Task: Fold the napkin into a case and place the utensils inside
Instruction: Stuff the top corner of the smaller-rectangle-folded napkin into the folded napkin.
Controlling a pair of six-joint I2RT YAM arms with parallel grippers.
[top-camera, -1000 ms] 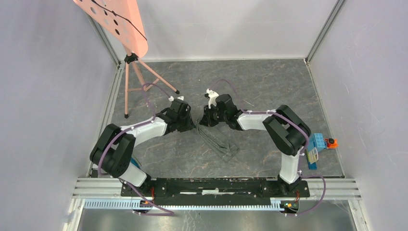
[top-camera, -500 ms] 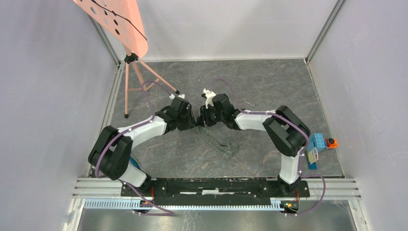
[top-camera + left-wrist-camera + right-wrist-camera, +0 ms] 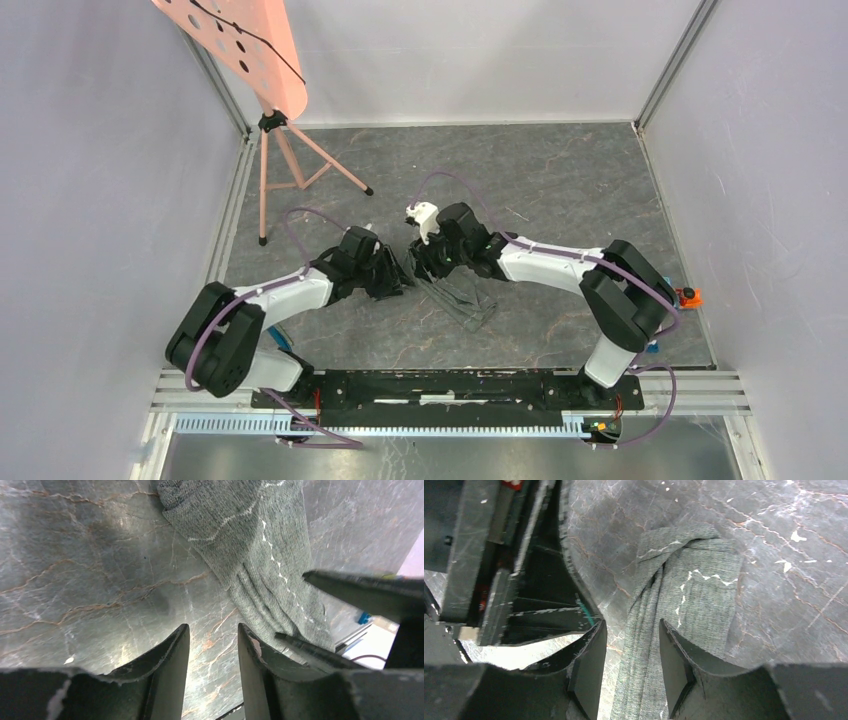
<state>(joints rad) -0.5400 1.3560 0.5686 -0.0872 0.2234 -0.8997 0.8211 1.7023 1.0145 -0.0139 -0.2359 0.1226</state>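
Both arms are bent in toward the middle of the table, heads almost nose to nose, and right under them lies the napkin. It is dark grey and gathered into a long narrow strip that runs on a slant, one end toward the far left, the other toward the near right. It sits about midway between the left and right edges and a touch nearer the near edge than the far one. The left gripper sits just left of the strip's far end. From its own camera, the left gripper has its jaws spread with nothing but bare slate in the gap. The napkin lies ahead and to the right, folds bunched lengthwise, pale stitching showing. The right gripper hangs over that same far end. In its wrist view the right gripper has its jaws parted too, and the napkin runs straight through the gap below them. A sliver of slate shows beside the cloth, so nothing is pinched. In the far left corner stands a pink stand, and by the right edge a small orange part peeks out past the right arm.
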